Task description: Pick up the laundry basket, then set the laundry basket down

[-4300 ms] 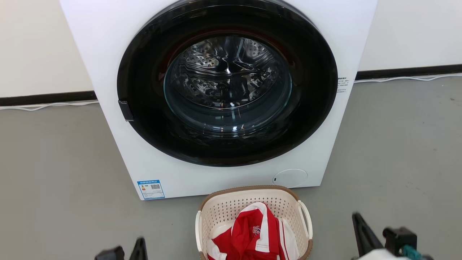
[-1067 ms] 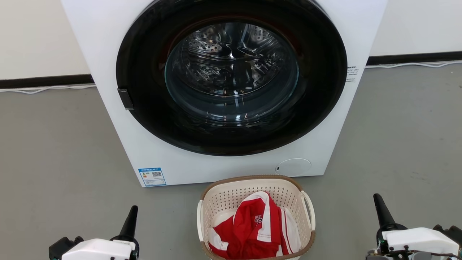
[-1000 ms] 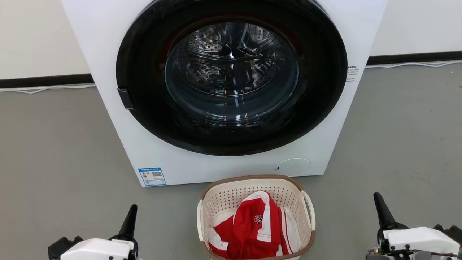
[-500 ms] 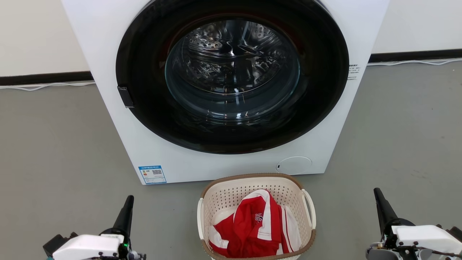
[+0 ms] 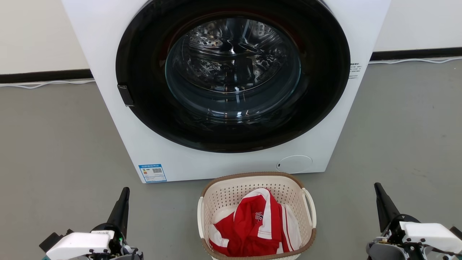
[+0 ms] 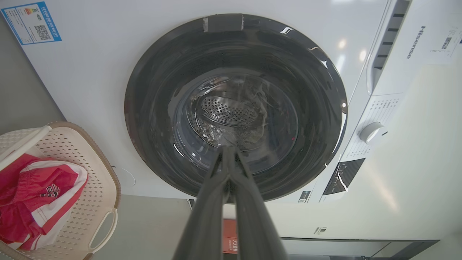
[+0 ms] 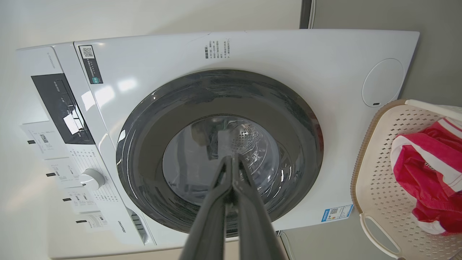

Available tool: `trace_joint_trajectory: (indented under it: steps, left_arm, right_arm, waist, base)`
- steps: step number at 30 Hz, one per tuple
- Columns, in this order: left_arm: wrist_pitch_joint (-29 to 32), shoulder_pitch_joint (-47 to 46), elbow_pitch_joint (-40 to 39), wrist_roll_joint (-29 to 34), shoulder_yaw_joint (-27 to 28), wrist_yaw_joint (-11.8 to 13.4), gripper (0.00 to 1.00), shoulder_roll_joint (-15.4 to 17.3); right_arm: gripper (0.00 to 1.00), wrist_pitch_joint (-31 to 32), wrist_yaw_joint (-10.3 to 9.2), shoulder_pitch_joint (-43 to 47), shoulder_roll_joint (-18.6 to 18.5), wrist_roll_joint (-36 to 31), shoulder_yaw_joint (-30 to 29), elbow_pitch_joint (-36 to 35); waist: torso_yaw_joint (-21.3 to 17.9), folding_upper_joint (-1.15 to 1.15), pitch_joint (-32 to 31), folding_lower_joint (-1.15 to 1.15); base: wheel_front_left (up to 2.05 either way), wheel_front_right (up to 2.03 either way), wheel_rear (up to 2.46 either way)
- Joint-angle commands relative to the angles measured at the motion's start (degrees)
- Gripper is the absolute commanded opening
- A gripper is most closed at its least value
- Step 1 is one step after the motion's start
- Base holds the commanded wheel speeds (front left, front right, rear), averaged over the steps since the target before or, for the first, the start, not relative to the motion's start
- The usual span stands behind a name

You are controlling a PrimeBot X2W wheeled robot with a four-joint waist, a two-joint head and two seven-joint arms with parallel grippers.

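Just before washer (image 5: 216, 165), laundry basket (image 5: 231, 193)

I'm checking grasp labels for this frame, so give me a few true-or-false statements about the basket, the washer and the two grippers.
1. The laundry basket stands on the floor in front of the washer. True.
2. The left gripper is shut on a basket handle. False: it is shut on nothing, apart from the basket on its left side.
3. A red and white garment lies in the basket. True.
4. The washer stands open. False: its door is closed.
5. The right gripper is shut, apart from the basket. True.
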Motion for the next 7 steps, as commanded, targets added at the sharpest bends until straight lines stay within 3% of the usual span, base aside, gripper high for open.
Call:
trace_joint_trajectory:
  steps: [1, 7]
  left_arm:
    - [0.38, -3.23, -1.79, -0.29, 1.81, -0.46, 0.00, 0.76]
    - [0.37, -3.23, -1.79, -0.29, 1.81, -0.46, 0.00, 0.76]
  right_arm:
    - [0.00, 0.48, 0.41, -3.31, -0.33, 0.38, 1.00, -1.81]
    - [0.00, 0.48, 0.41, -3.31, -0.33, 0.38, 1.00, -1.81]
  waist:
    - [0.00, 0.00, 0.00, 0.00]
    - [0.00, 0.00, 0.00, 0.00]
  base:
    - [0.00, 0.00, 0.00]
    - [0.00, 0.00, 0.00]
